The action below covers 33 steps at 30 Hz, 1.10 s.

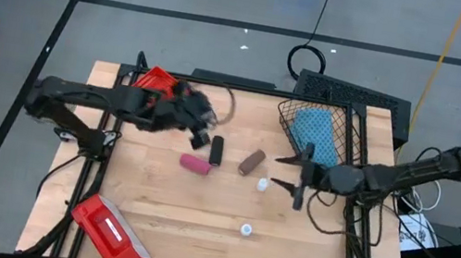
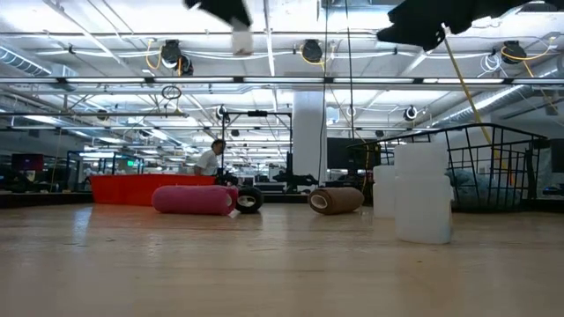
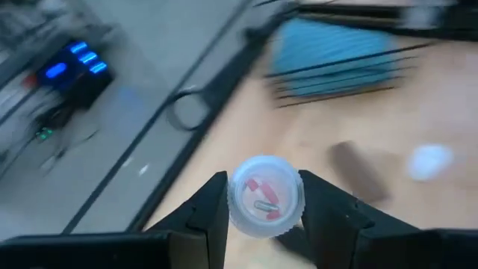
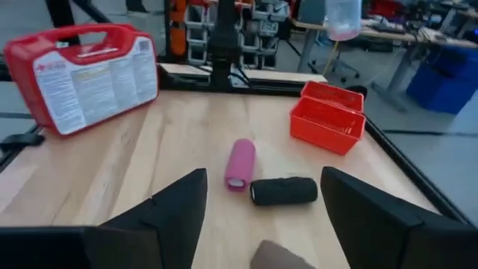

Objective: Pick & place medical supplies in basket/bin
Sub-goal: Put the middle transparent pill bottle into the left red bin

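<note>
Two pincers we saw: the left gripper (image 3: pixel 263 217) pinched a small white bottle (image 3: pixel 265 196) between its fingers; the right gripper (image 4: pixel 263 213) stood spread, pink roll (image 4: pixel 240 164) ahead

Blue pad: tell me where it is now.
The blue pad lies inside the wire basket at the table's far right, just beyond the right gripper.
</note>
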Each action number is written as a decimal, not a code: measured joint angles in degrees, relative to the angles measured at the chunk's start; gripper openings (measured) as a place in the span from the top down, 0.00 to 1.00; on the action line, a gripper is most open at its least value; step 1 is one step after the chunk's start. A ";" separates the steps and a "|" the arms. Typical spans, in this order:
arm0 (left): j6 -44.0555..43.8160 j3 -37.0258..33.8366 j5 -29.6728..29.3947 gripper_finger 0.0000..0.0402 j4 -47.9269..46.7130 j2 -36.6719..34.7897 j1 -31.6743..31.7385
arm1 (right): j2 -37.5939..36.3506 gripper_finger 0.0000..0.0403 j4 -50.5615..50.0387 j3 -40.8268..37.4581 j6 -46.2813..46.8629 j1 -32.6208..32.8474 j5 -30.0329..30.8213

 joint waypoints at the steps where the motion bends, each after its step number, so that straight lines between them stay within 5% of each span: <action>1: -1.36 -2.75 -0.85 0.66 0.90 -2.21 1.66 | -1.65 0.38 -0.73 -0.70 -0.69 0.00 -0.07; 8: -14.86 -20.91 0.24 0.66 9.91 -14.99 20.43 | -10.73 0.41 0.79 -6.57 -7.14 -1.41 0.03; 16: -26.11 -33.05 8.31 0.66 12.06 -16.94 34.16 | -14.80 0.43 7.37 -13.32 -9.44 -3.63 -0.01; 26: -28.41 -35.77 8.10 0.66 13.44 -16.11 43.46 | -14.82 0.43 19.38 -15.23 -12.57 -3.93 -0.03; 33: -28.60 -35.77 10.97 0.66 12.04 -16.11 48.32 | -14.66 0.43 13.19 -15.23 -9.10 -3.91 -0.05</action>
